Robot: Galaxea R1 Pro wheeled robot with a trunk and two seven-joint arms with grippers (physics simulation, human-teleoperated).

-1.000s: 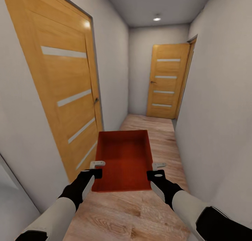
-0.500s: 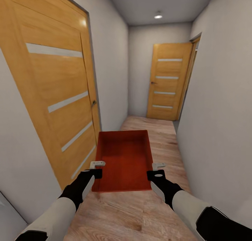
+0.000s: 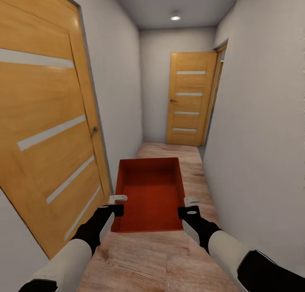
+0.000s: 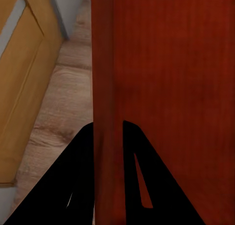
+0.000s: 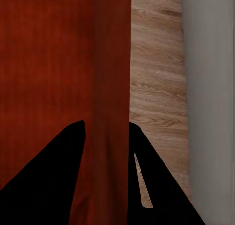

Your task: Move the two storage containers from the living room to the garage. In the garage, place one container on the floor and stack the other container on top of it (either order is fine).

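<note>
Left gripper (image 4: 107, 137): fingers pinch the left wall of the storage container (image 3: 148, 190), one finger inside, one outside, closed on the rim. Right gripper (image 5: 105, 137): same clamp on the right wall. In the head view the left gripper (image 3: 117, 197) sits at 9 o'clock of the bin and the right gripper (image 3: 192, 200) at 3 o'clock, both on the near half of the side walls.

The container hangs level between the arms, above the wood-plank floor (image 3: 169, 258), open top up, nothing in it.

Change over the last second: grip and bin keep the same place in the head view, while the surroundings shift. The near door (image 3: 46, 126) at 9–10 o'clock has grown and slid leftward; the far door (image 3: 190, 99) at 12 o'clock and the ceiling light (image 3: 175, 18) have drifted left. Reading: the base is rolling down the corridor and turning slightly right.

Task meaning: carry phase, first bin in transit, garage not yet reached. The right wall (image 3: 262, 114) is close at 3 o'clock; clearance looks tight.
</note>
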